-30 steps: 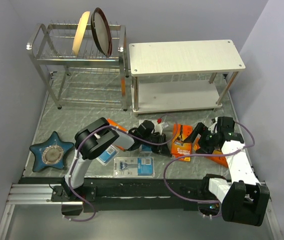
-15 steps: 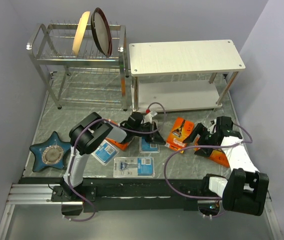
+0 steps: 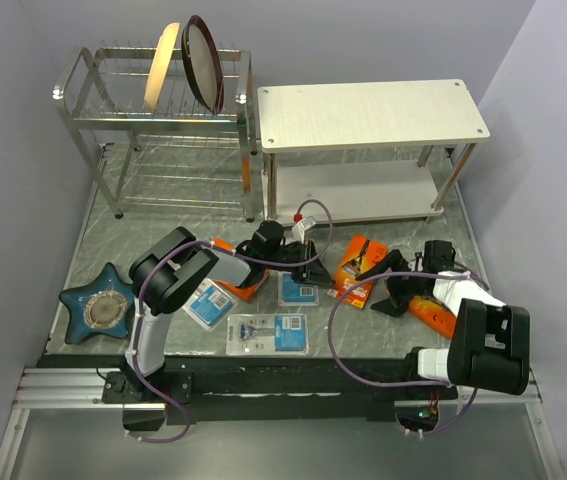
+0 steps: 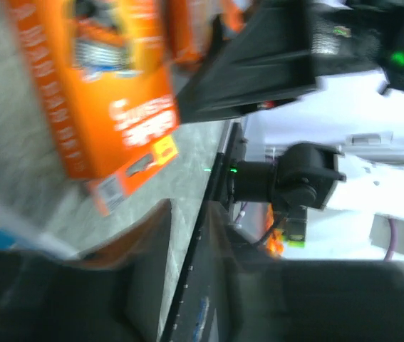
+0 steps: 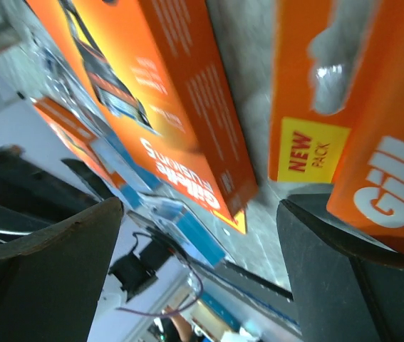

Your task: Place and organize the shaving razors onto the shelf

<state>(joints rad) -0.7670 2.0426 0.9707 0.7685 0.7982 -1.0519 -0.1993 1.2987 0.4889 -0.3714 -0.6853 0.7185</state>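
The white two-tier shelf (image 3: pixel 373 112) stands at the back right, both boards bare. Three orange razor packs lie on the table: one in the middle (image 3: pixel 358 268), one by my right arm (image 3: pixel 431 313), one under my left arm (image 3: pixel 235 272). Three clear blue packs lie at the front (image 3: pixel 301 288), (image 3: pixel 210 303), (image 3: pixel 268 333). My left gripper (image 3: pixel 313 272) hovers low over a clear pack, jaws apart and empty; its wrist view (image 4: pixel 194 285) is blurred and shows the middle orange pack (image 4: pixel 109 85). My right gripper (image 3: pixel 383 285) is open beside the middle orange pack (image 5: pixel 152 92), with another orange pack (image 5: pixel 358 107) at its right finger (image 5: pixel 358 278).
A chrome wire dish rack (image 3: pixel 153 110) with two plates stands at the back left. A blue star-shaped dish (image 3: pixel 103 305) lies at the front left. Purple cables loop off both arms. Grey walls close in on both sides.
My left gripper rose and moved a little toward the back, and a clear pack now lies on the table beside it. My right forearm folded down and the middle orange pack shifted up and left.
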